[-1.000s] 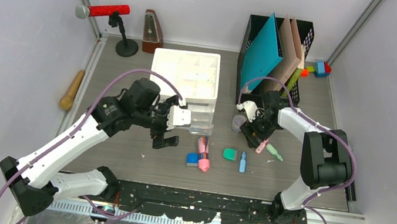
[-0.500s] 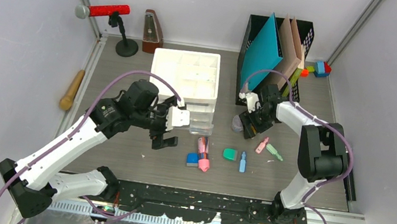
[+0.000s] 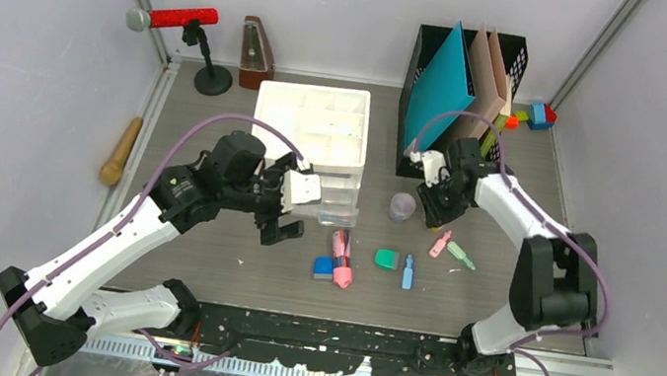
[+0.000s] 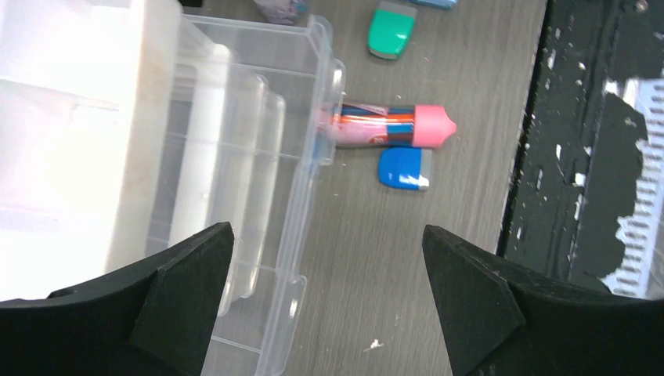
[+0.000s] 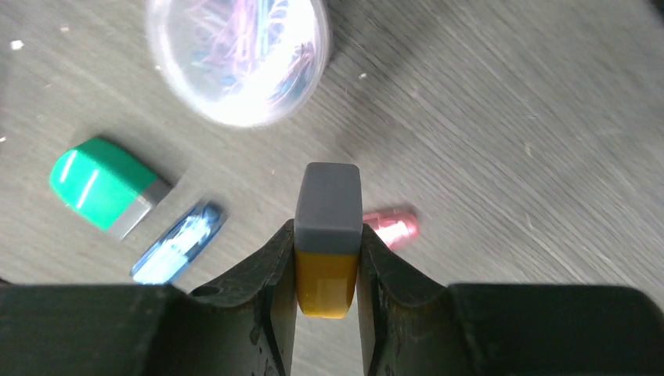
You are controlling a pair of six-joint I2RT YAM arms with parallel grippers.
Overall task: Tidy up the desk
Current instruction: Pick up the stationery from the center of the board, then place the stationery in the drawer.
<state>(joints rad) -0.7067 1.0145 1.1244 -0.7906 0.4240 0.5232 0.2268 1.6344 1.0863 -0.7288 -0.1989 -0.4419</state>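
The desk (image 3: 199, 258) lies under both arms, its loose bits gathered in the middle near the rail; the right gripper (image 5: 327, 235) hangs above it with its fingers pressed onto a small grey-and-yellow eraser (image 5: 327, 207), gripped at the yellow end with the grey end standing clear; below it sit a round tub of paper clips (image 5: 239, 55), a green eraser (image 5: 98, 184) and a small blue piece (image 5: 176, 243); to the left, the left gripper (image 4: 325, 235) is spread wide and holds nothing, poised just beside the pulled-out clear drawer (image 4: 258, 157) of the white drawer unit (image 3: 311, 125), with a pink marker (image 4: 391, 127) touching the drawer front and a blue eraser (image 4: 403, 168) just beside it; the step looks like stowing the held eraser, likely in that drawer; to do it well, keep the pinch firm, carry it high enough to pass over the tub, travel left, lower well inside the drawer walls before letting go, and hold the left arm out of the path.
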